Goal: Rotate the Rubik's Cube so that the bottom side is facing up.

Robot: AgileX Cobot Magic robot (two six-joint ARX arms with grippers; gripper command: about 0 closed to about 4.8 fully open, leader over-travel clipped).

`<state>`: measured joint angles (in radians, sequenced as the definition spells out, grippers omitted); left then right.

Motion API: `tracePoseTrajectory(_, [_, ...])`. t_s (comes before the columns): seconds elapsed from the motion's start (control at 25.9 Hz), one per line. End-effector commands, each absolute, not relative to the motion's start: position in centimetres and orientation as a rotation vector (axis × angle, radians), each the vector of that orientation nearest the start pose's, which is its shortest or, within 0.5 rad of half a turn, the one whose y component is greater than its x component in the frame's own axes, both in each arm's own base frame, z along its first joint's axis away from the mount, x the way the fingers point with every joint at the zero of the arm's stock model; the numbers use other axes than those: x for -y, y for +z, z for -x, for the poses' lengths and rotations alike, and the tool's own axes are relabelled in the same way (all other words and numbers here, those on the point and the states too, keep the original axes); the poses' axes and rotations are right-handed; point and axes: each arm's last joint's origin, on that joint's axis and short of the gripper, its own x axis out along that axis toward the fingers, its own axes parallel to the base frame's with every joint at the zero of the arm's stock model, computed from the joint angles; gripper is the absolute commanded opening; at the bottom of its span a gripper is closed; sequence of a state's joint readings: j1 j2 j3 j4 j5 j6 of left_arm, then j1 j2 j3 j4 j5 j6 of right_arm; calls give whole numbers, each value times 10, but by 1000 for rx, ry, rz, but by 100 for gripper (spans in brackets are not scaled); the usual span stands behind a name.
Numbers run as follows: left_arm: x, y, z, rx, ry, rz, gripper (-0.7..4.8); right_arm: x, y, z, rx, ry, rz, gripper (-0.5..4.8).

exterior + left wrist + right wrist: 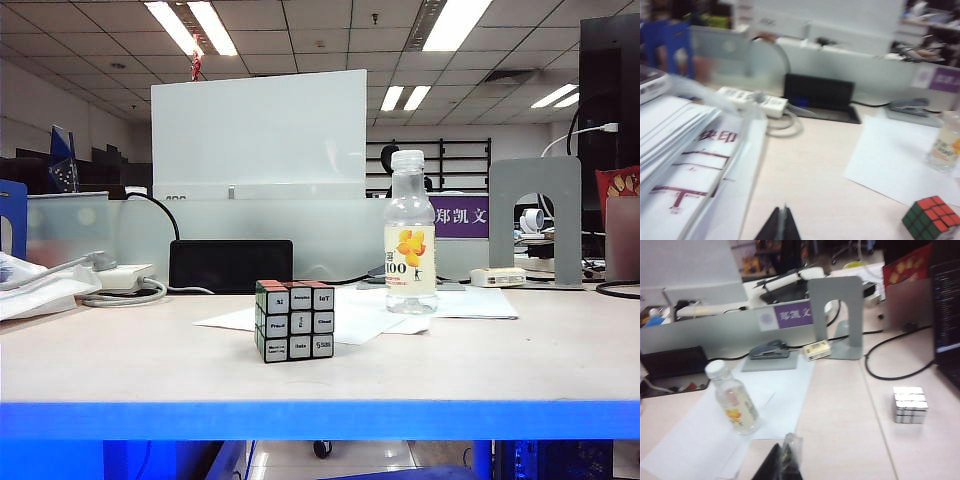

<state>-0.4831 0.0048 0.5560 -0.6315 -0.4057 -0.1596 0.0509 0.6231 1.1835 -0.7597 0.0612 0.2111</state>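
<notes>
The cube (294,320) sits nearest the camera at centre front of the pale tabletop (120,350), red face up, white lettered faces toward the lens, touched by neither arm. From the left: a stack of papers (685,150) at the tabletop's left edge, a white power strip (118,276) and a black box (230,264) at the far side, then the cube on the near edge of a white sheet (370,312), and just right of it and farther back a clear bottle (410,232) with a white cap. Farther right stands a grey bookend (535,215).

Neither arm shows in the exterior view. The left tool (780,227), fingers pressed together and empty, hangs above the tabletop left of the cube, which appears at the corner of its wrist view (932,217). The right tool (780,462), likewise closed with nothing between its fingers, hovers near the bottle (734,399), looking far across the tabletop; the cube is not in its view.

The flip is yet to begin. Done well, it likely means opening one tool, squaring it to two opposite side faces, gripping at mid-height, lifting clear of the sheet, and rolling half a turn without brushing the bottle.
</notes>
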Motion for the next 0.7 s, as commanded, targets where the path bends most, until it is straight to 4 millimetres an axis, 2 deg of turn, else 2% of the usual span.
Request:
tracePoseTrajectory(0.04, [2,283,-29,-20,-63,158,-6,0,402,-63,-180,-95,-196,9])
tracePoseTrajectory(0.35, [0,282,-30,-8,21,133,-6,2,343,-44,-194,-139,-277,9])
tracePoseTrajectory(0.54, [1,284,-32,24,20,145,-6,2,311,-45,-228,-145,-275,9])
tracePoseTrajectory(0.7, [2,277,-36,8,37,116,-6,2,284,-52,-289,-150,-269,9])
